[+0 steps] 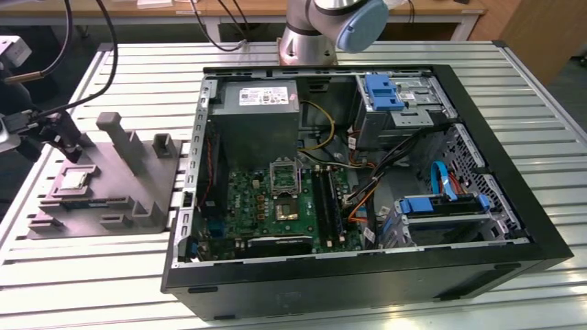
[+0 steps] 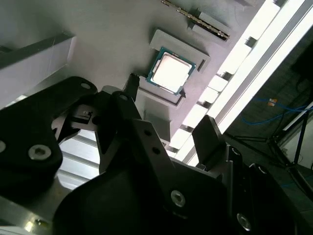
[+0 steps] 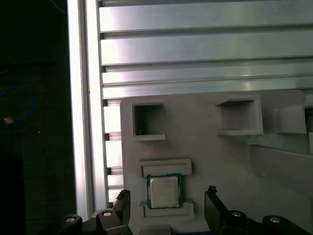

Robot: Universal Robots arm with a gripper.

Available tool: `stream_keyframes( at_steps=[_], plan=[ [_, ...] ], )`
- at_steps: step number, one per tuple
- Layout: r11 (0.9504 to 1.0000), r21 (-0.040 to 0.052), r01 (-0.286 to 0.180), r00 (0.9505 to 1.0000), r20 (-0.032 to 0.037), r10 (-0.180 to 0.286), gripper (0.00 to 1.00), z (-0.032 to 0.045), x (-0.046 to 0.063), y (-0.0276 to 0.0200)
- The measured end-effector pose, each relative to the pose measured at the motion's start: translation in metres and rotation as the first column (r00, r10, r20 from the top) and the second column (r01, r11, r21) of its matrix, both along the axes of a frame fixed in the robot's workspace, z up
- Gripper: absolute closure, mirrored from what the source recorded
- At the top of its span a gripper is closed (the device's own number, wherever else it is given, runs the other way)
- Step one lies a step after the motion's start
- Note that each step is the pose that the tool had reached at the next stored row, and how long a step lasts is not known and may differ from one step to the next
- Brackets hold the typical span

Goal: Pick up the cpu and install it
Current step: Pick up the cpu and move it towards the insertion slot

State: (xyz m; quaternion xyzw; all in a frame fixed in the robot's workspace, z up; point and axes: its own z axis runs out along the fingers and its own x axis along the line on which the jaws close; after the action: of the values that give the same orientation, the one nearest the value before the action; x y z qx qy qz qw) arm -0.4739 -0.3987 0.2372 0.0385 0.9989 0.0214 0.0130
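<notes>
The cpu (image 3: 164,192) lies flat in a square recess of the grey tray (image 3: 215,161), just below the gripper (image 2: 168,99). The print on its silvery lid cannot be read. The fingers (image 2: 210,139) stand wide apart, one to either side of the chip, holding nothing.

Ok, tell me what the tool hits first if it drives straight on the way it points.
Most likely the cpu: in both wrist views it lies in its recess on the grey tray, centred ahead of the open tool. The gap to it cannot be judged.
</notes>
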Motion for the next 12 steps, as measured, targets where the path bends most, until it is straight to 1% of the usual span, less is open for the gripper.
stream_keyframes(
  at_steps=[2,3,6,12],
  plan=[
    [1.0,-0.0001,0.0,1.0,-0.0001,0.0,0.29,0.0001,0.0,0.0],
    [0.9999,-0.0001,-0.01,0.9999,-0.0002,0.01,0.29,0.0,0.0,0.0],
    [0.9979,-0.0001,-0.064,0.9979,-0.0002,0.064,0.29,-0.0012,0.0,0.0],
    [0.9975,-0.0001,-0.071,0.9975,0.0,0.071,0.29,-0.0013,0.0,0.0]
  ],
)
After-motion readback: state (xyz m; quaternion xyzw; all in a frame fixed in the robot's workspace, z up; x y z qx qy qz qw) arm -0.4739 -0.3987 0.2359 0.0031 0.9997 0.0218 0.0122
